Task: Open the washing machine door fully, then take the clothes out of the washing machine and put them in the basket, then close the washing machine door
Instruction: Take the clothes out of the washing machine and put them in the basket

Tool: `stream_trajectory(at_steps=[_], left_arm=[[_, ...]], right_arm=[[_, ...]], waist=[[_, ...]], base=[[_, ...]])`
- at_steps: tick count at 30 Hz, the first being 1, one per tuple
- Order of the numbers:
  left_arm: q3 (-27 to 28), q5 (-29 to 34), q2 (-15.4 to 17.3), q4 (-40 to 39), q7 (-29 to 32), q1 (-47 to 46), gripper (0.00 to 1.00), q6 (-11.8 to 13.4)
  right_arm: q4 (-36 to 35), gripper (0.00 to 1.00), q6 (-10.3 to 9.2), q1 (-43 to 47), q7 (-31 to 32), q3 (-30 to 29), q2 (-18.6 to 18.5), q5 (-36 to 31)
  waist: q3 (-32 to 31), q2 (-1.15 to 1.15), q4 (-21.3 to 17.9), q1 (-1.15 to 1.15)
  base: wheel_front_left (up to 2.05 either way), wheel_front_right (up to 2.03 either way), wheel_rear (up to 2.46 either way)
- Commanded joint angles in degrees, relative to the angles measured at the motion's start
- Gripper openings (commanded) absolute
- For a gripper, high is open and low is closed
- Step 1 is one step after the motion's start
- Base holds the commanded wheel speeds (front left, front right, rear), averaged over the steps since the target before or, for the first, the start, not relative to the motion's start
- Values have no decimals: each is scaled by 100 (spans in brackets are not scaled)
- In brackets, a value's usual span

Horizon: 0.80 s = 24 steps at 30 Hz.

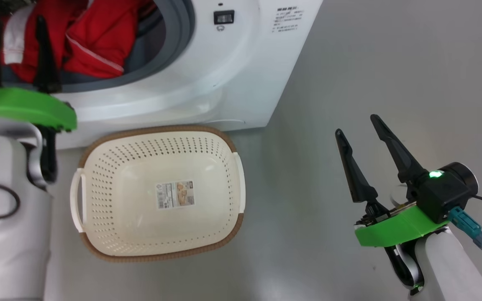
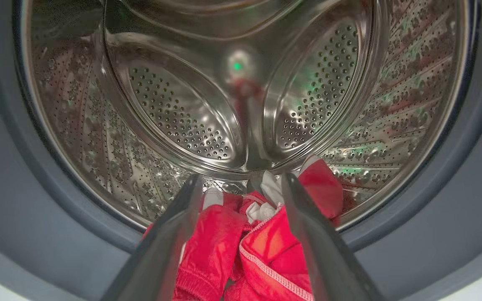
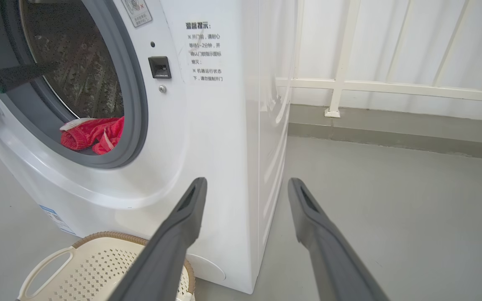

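Clothes [image 1: 94, 42] lie heaped in the mouth of the washing machine [image 1: 232, 62] in the head view, red with white trim, resting against the grey rubber ring [image 1: 182, 29]. The left gripper [image 1: 17, 25] reaches into the opening over them, fingers apart. The basket [image 1: 157, 128] stands on the floor just in front of the machine, a paper label on its bottom and no garment in it yet. The right gripper [image 1: 357, 125] hangs well off to the side, fingers spread, holding nothing.

In the left wrist view, the two fingers straddle the top of the heap. A raised red fold with a white stitched seam lies between them, not pinched. The steel drum [image 2: 182, 113] gleams behind.

In the right wrist view, the heap sits low at the drum's front lip, above the basket.

They look light, soft and limp, so they will likely sag and trail, and could drag on the rubber ring. That bunched middle fold seems the best hold, taken deep rather than by a loose edge.
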Motion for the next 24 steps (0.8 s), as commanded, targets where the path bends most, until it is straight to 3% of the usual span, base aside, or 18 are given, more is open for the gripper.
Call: stream_trajectory(at_steps=[1, 7, 17, 24], left_arm=[[139, 54, 291, -11, -44, -188, 100, -2], [-37, 243, 531, 841, 261, -806, 100, 65], [-509, 834, 866, 1842, 908, -1457, 100, 566], [-729, 1106, 1043, 2155, 1044, -1668, 100, 860]], right_arm=[[-111, 100, 35, -69, -37, 142, 11, 50], [-15, 100, 35, -191, -37, 212, 45, 51], [109, 100, 35, -323, -37, 364, 96, 117], [191, 100, 35, -342, -37, 422, 113, 172]], waist=[[184, 0, -73, 0], [369, 0, -176, 0], [535, 0, -369, 0], [593, 0, -441, 0]], base=[[0, 0, 0], [0, 0, 0], [0, 0, 0], [0, 0, 0]])
